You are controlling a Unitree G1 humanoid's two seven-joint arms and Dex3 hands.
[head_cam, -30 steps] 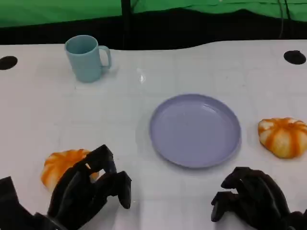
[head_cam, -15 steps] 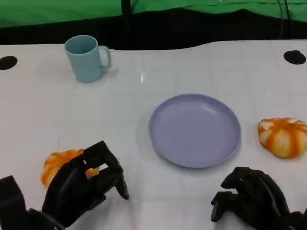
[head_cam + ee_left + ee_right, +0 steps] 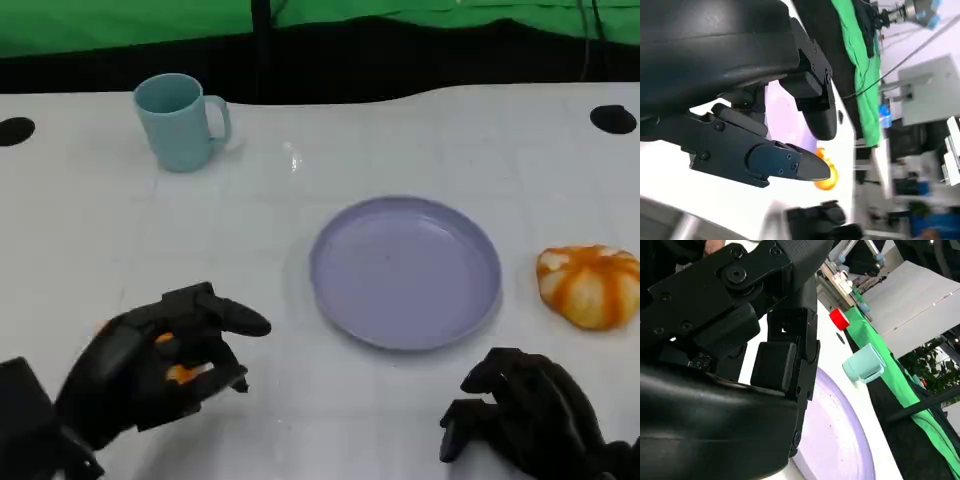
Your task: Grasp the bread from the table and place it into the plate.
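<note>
L robot hand [image 3: 165, 355] now over bread [image 3: 180, 374] — mostly hidden

Both robot hands are matte black, built of blocky, hard-edged finger segments: the left robot hand [image 3: 165, 355] and the right robot hand [image 3: 525, 415] look alike in the head view. In the left wrist view, a glossy rounded black shell [image 3: 710, 45] backs the fingers [image 3: 775, 162], whose segments carry small round screws. The right wrist view shows the same smooth shell [image 3: 705, 430] and a large round screw head [image 3: 736, 274] set in a flat black link.
</note>
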